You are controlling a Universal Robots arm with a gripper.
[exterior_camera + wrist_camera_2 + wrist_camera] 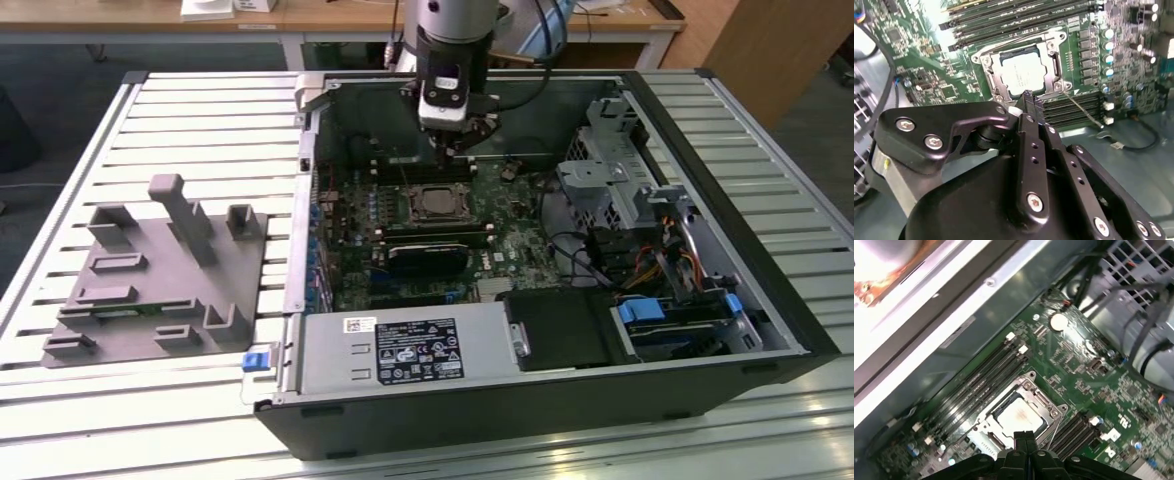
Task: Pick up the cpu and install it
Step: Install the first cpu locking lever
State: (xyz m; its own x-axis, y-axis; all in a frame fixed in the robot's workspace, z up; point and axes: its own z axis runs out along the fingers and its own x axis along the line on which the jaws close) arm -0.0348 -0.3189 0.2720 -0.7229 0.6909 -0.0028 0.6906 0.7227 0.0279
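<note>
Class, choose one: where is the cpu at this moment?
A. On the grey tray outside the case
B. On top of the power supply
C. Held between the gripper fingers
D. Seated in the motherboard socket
D: in both wrist views the cpu lies flat inside the socket frame, with the gripper shut just above it, holding nothing.

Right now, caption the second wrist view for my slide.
Tool closed and empty above the cpu, which sits in its motherboard socket.

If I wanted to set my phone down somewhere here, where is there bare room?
The slatted table is bare behind the grey tray, and along the near edge in front of the computer case. Inside the case it is crowded: the gripper hangs just above the cpu in its socket, with cables and drive cages beside them.
</note>
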